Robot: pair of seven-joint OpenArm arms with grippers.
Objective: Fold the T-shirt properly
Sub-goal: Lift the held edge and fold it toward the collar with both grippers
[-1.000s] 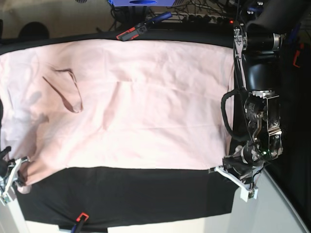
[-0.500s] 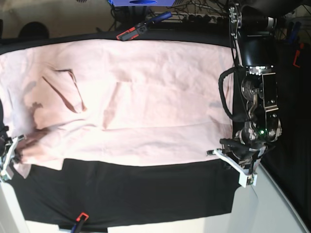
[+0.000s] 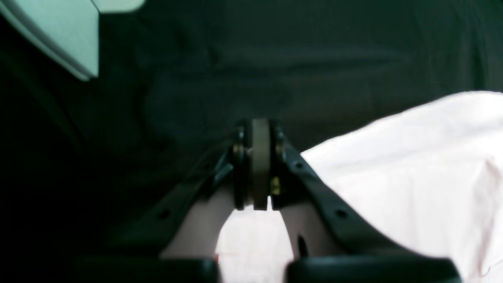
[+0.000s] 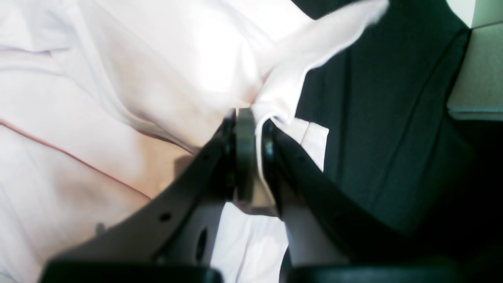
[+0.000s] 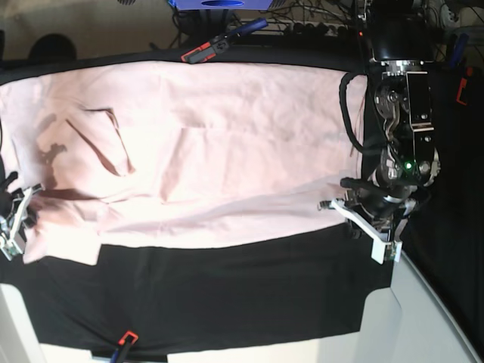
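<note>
The pale pink T-shirt [image 5: 227, 136] lies spread, plain side up, across the black table cloth [image 5: 227, 295]. Its near edge is lifted and doubled back along a low ridge. My left gripper [image 5: 328, 204] is at the shirt's near right corner in the base view. In the left wrist view the left gripper [image 3: 254, 165] is shut, with the T-shirt [image 3: 412, 165] running under its fingers. My right gripper [image 5: 27, 198] is at the near left corner. In the right wrist view the right gripper [image 4: 251, 133] is shut on a pinch of the T-shirt [image 4: 118, 78].
A red-and-black clamp [image 5: 204, 51] grips the cloth at the far edge and another clamp [image 5: 125, 340] at the near edge. Cables and a blue object [image 5: 219, 4] lie beyond the table. The bare pale tabletop [image 5: 423, 325] shows at the near right.
Both grippers have moved away from the near edge toward the far side, carrying the shirt's near hem with them. More black cloth shows in front, and a fold ridge has formed.
</note>
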